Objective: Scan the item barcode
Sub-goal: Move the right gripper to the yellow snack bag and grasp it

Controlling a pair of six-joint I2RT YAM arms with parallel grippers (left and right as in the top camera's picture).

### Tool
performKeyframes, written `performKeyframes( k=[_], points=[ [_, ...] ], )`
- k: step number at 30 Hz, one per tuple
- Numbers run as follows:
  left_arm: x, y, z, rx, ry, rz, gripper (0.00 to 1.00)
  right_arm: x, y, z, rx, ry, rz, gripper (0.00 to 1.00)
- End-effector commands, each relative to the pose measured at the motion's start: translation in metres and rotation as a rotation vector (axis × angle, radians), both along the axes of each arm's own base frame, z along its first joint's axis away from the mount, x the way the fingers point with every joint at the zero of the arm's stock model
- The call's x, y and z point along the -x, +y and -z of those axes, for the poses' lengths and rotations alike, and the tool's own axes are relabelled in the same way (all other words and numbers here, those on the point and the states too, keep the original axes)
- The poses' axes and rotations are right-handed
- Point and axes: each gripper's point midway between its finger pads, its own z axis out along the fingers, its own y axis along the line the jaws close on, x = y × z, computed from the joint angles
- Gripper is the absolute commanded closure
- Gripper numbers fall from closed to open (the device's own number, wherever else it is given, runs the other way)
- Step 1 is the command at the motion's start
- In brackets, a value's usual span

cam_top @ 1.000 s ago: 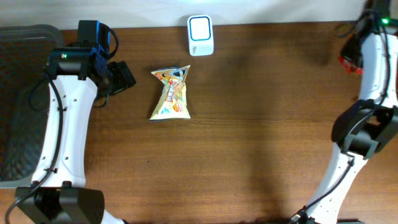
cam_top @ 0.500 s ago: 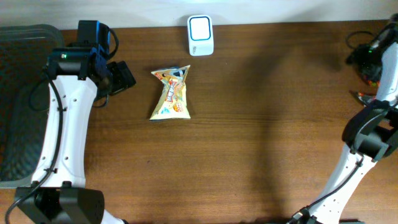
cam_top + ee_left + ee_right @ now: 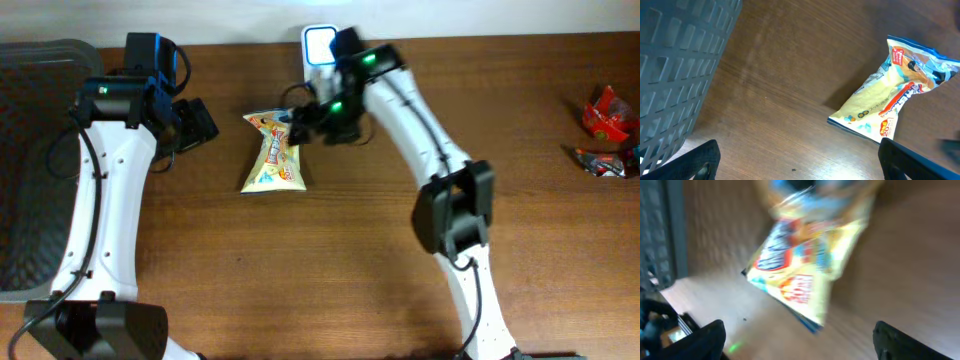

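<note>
As it lies flat near the scanner (image 3: 322,45), the snack packet (image 3: 272,150) is judged light and crinkly, best pinched at a crimped end. Right gripper (image 3: 298,122) above it and left gripper (image 3: 197,125) alongside are seen wide open, empty.

Bag (image 3: 272,150) lies on the worktop (image 3: 380,260), left of centre, toward the back. Scanner (image 3: 318,45) sits behind it, slightly right, at the back edge. Basket (image 3: 30,170) at far left. Left fingers (image 3: 198,125) between basket and bag, apart from the bag. Right fingers (image 3: 303,118) just right of the bag's back end, in front of the scanner. Two wrappers (image 3: 608,132) at far right, well apart from the rest.
</note>
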Motion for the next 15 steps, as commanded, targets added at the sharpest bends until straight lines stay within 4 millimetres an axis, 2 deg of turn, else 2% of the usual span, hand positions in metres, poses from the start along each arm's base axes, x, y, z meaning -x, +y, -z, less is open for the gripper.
performKeyframes(
  k=[1,4,7,8,10,12,14,15],
  points=[
    [0.0,0.001,0.0,0.003,-0.001,-0.01,0.01,0.028,0.026,0.03,0.129,0.042,0.033,0.07],
    [0.0,0.001,0.0,0.003,-0.001,-0.01,0.01,0.049,0.022,0.068,0.326,0.066,0.118,0.07],
    [0.0,0.001,0.0,0.002,0.0,-0.01,0.01,0.058,0.019,0.081,0.363,0.079,0.108,0.07],
    [0.0,0.001,0.0,0.003,-0.001,-0.01,0.01,0.058,0.018,0.084,0.363,0.08,0.108,0.15],
    [0.0,0.001,0.0,0.003,0.0,-0.01,0.01,0.053,0.022,0.086,0.346,0.054,0.101,0.37],
    [0.0,0.001,0.0,0.003,-0.001,-0.01,0.01,0.046,0.026,0.086,0.33,0.016,0.088,0.42],
    [0.0,0.001,0.0,0.002,0.0,-0.01,0.01,0.043,0.028,0.085,0.32,0.001,0.082,0.66],
    [0.0,0.001,0.0,0.003,-0.001,-0.01,0.01,0.043,0.028,0.085,0.318,-0.016,0.054,0.86]
  ],
)
